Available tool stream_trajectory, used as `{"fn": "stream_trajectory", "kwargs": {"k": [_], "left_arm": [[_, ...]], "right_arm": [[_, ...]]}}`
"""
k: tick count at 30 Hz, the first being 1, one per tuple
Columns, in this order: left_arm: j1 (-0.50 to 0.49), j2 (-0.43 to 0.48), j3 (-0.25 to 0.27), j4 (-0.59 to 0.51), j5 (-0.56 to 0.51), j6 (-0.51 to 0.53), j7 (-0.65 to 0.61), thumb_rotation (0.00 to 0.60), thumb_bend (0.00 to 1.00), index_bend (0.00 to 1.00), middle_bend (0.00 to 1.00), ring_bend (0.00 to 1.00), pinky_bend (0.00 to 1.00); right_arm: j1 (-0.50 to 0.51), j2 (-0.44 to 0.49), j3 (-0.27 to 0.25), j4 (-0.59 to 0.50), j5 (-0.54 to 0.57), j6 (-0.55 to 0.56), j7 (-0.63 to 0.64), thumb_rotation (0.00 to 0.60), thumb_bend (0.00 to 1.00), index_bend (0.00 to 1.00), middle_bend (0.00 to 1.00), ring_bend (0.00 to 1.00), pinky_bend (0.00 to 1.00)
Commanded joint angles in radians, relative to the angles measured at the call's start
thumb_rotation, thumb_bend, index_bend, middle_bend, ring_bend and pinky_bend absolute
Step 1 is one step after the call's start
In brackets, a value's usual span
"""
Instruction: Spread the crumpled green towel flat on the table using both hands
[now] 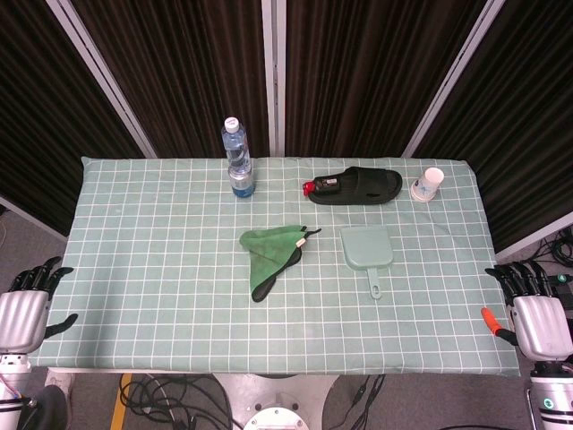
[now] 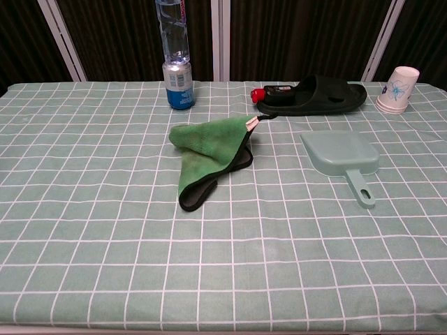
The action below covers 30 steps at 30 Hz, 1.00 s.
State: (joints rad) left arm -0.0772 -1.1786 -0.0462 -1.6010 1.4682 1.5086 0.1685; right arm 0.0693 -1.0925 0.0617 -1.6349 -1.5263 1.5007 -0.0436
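Left hand (image 1: 25, 315), silver-backed with black fingers, sits off the near left corner of the table, palm down, fingers extended and apart, holding nothing. Right hand (image 1: 535, 315), same build, sits off the near right corner, fingers apart and pointing toward the table, also empty. Both appear only in the head view; the chest view shows neither. The small orange item (image 1: 489, 317) at the table edge is the covered tip of the right hand's thumb.

The crumpled green microfibre towel (image 2: 207, 152) with dark edging lies folded over itself near the table's centre, well apart from both hands, on the pale green checked tablecloth (image 1: 161, 296). Spreading has not begun.

Risks, as judged:
- The pale green plastic dustpan (image 2: 342, 155) lies near the towel on its right. A right hand sweeping outward with a corner could knock it.
- The black rubber slipper (image 2: 318, 98) with a red-capped item tucked in it lies just behind the towel; pulling the far edge back may catch it.
- The clear plastic water bottle (image 2: 175, 56) with blue label stands upright behind and to the left; a reaching left arm could topple it.
- Pinching towel and tablecloth together would drag the cloth and everything on it.
- The white paper cup (image 2: 399, 88), far right, is least exposed.
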Motion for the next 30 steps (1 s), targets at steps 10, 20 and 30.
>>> {"fn": "stream_trajectory", "kwargs": {"k": [10,20,30], "left_arm": [[0.006,0.002,-0.001,-0.003,0.004,0.01,-0.006,0.6,0.11,0.32,0.26,0.23,0.25],[0.013,0.001,0.002,-0.003,0.015,0.024,-0.016,0.6,0.11,0.32,0.26,0.23,0.25],[0.02,0.003,0.007,-0.007,0.027,0.033,-0.02,0.6,0.11,0.32,0.26,0.23,0.25]], "right_arm": [[0.0,0.003,-0.006,0.001,-0.013,0.001,0.019,0.6,0.18,0.23,0.2,0.11,0.0],[0.095,-0.009,0.018,0.017,-0.02,-0.122,0.053,0.6,0.18,0.3,0.2,0.11,0.03],[0.38,-0.152,0.127,0.131,0.056,-0.446,0.057,0.6,0.18,0.39,0.21,0.11,0.06]]}}
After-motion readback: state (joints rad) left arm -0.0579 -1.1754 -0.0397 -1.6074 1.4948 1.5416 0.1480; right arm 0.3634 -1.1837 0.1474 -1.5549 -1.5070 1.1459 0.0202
